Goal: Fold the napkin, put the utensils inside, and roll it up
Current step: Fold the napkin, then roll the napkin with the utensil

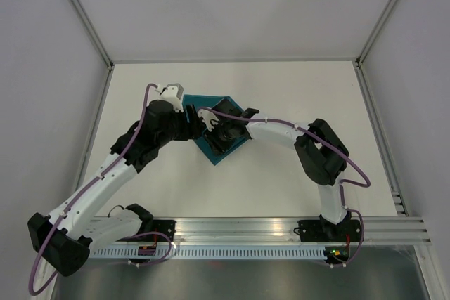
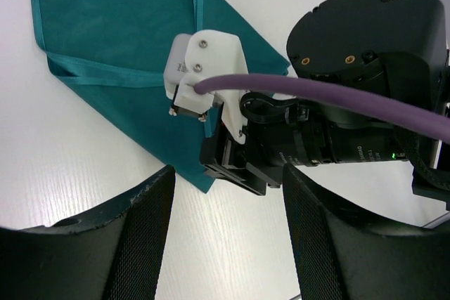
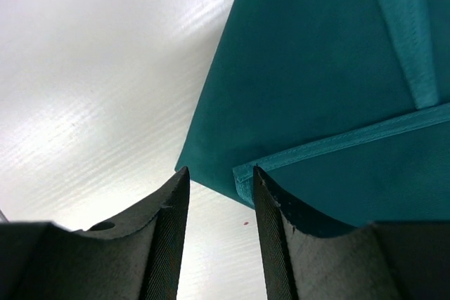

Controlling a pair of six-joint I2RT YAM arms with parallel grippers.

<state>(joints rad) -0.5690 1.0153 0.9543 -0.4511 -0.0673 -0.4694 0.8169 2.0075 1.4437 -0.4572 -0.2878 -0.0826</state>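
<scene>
The teal napkin [image 1: 214, 101] lies folded on the white table [image 1: 295, 96], with both arms over it. In the left wrist view the napkin [image 2: 119, 40] shows a hemmed fold line and a pointed near corner. My right gripper [image 1: 214, 147] hangs over that corner. In its own view the right gripper [image 3: 220, 173] stands open, the hemmed edge of the napkin [image 3: 316, 68] just beyond its right fingertip [image 3: 264, 191], nothing clamped. My left gripper [image 2: 226, 173] is partly open over the napkin's edge, beside the right wrist [image 2: 351, 103]. In the top view the left gripper [image 1: 191, 128] sits at the cloth's left side. The utensils are out of view.
Grey walls close in the table on the left, back and right. An aluminium rail [image 1: 267, 228] carrying both arm bases runs along the near edge. A purple cable [image 1: 281, 124] loops along the right arm.
</scene>
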